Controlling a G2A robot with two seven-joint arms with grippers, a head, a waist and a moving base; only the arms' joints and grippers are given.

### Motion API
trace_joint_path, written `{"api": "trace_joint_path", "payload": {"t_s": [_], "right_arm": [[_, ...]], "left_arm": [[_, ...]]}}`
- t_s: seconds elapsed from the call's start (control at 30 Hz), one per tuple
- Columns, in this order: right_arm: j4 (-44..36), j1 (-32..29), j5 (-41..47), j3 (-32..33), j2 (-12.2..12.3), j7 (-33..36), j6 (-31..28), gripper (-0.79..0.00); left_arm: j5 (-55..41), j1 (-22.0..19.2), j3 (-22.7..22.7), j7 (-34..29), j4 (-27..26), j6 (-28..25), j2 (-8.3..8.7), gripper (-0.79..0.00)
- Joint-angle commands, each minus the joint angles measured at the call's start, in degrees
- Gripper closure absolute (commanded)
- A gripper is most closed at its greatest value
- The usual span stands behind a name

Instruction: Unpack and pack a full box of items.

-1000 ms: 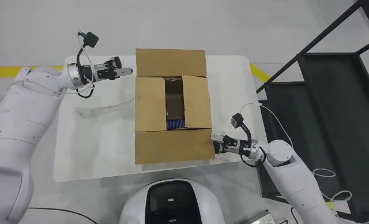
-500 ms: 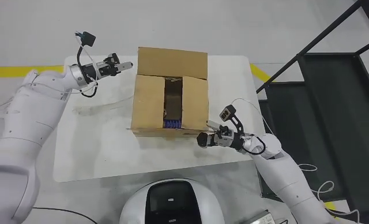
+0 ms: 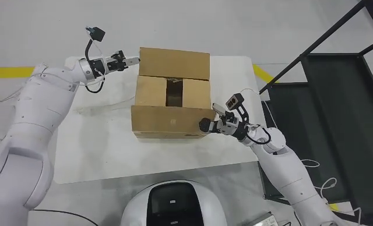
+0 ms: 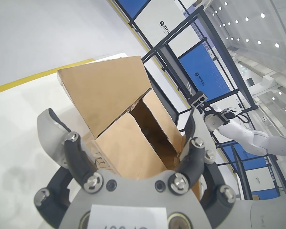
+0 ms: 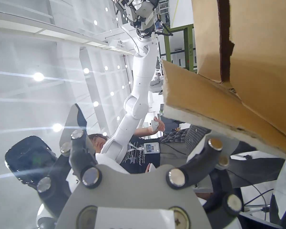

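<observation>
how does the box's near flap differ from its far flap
The near flap leans in over the opening, hiding its near part; the far flap spreads outward, covering none of it. The right hand sits at the near flap's corner, the left hand by the far flap's corner. Both flaps are plain brown cardboard, and both hands are open.

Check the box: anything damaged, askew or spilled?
The cardboard box has a ragged, torn flap edge, clear in the right wrist view. Its two inner flaps leave a dark gap between them. Nothing looks spilled.
</observation>
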Motion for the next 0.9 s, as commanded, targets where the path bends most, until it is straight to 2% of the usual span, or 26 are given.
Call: {"api": "trace_joint_path", "payload": {"t_s": [0.0, 0.17, 0.33, 0.77, 0.87], "right_arm": [[-0.6, -0.2, -1.7, 0.2, 0.1, -0.9, 0.0, -0.785], [-2.3, -1.3, -3.7, 1.2, 0.2, -2.2, 0.1, -0.785], [-4.5, -2.3, -5.1, 1.5, 0.3, -3.1, 0.4, -0.785], [-5.4, -2.5, -5.8, 1.2, 0.2, -3.8, 0.6, -0.785], [-5.6, -2.4, -7.6, 1.4, 0.0, -8.9, -0.7, -0.785]], "left_arm": [[-1.2, -0.3, 0.3, -0.5, 1.8, 0.3, -0.98, -0.785], [-2.3, -1.4, 1.0, -2.2, 5.7, 1.0, -2.99, -0.785], [-0.9, -2.3, 1.4, 0.2, 8.8, 1.5, -4.49, -0.785], [-0.8, -2.3, 1.5, 0.3, 8.9, 1.4, -4.56, -0.785], [-0.1, -1.4, 1.3, 2.3, 7.4, 2.6, -4.36, -0.785]]}}
